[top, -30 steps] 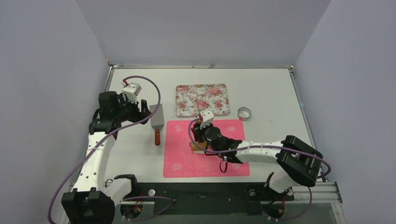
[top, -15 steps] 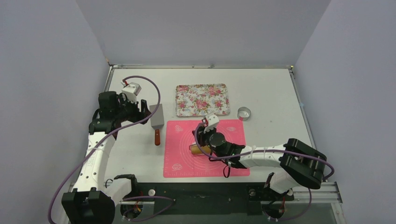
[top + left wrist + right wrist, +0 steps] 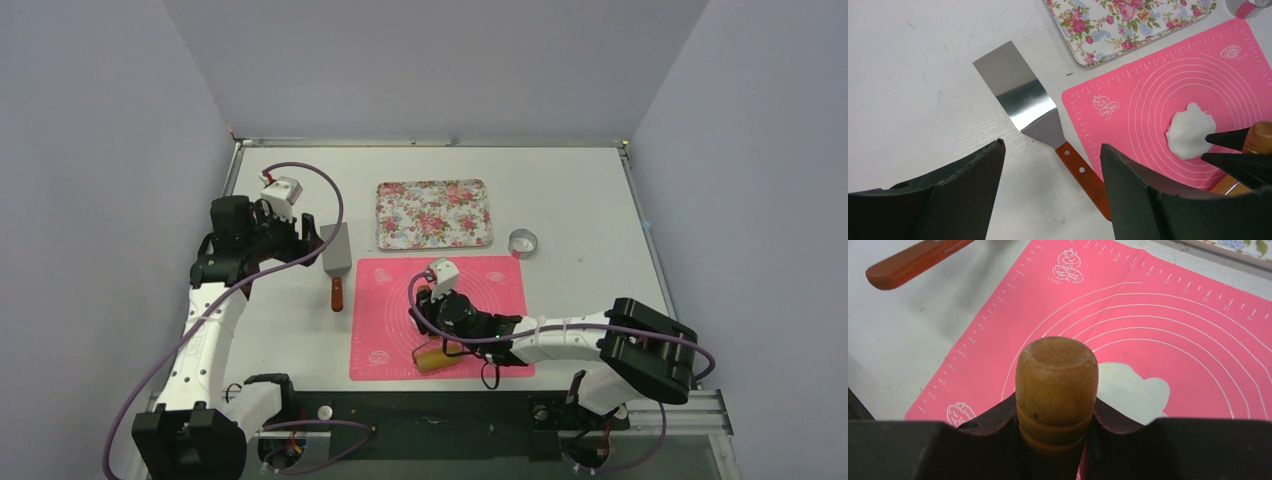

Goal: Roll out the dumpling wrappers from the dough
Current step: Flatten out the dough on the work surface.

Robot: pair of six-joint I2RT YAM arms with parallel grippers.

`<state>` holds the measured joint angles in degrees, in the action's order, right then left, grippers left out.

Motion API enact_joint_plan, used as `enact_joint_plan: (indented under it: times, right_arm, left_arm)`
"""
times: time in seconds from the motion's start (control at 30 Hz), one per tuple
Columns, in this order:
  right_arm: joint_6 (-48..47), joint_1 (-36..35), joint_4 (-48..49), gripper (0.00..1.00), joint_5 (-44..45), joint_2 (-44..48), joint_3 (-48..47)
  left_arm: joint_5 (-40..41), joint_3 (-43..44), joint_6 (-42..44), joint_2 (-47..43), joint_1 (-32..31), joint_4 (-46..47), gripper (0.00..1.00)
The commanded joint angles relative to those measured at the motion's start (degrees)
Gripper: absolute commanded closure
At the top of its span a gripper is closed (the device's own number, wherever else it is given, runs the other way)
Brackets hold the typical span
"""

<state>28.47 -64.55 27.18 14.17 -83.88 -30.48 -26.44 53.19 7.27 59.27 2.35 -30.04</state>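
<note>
Right wrist view: right gripper (image 3: 1055,407) clamped on rolling pin (image 3: 1056,375); pin pulled back toward near edge of pink mat (image 3: 1198,340), now at near side of dough (image 3: 1133,392), which lies mid-mat, flattened, ragged. Stroke finished; more passes likely needed. Left gripper (image 3: 1050,150) spread wide, empty, over spatula (image 3: 1020,97).

The right fingers (image 3: 993,422) have drawn the rolling pin (image 3: 436,355) back toward the pink mat's (image 3: 505,285) near edge.
</note>
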Motion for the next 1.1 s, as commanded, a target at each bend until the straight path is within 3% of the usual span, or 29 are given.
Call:
enact_joint_plan:
  times: [0.0, 0.27, 0.63, 1.07]
  right_arm:
    - [-6.2, 0.1, -9.5, 1.00, 0.5, 5.8, -4.0]
    - [-10.7, 5.1, -8.4, 1.00, -0.4, 9.6, -10.4]
    - [-9.3, 9.9, 2.9, 1.00, -2.7, -5.4, -11.2]
    - [-3.7, 5.3, 9.5, 1.00, -1.6, -11.0, -2.1]
  left_arm:
    - [-1.5, 0.8, 0.2, -0.9, 0.5, 2.6, 0.32]
    - [-1.6, 0.8, -0.1, -0.9, 0.5, 2.9, 0.32]
    - [-1.9, 0.7, -0.2, -0.8, 0.9, 2.9, 0.32]
    - [-1.9, 0.8, -0.3, -0.5, 1.1, 3.1, 0.32]
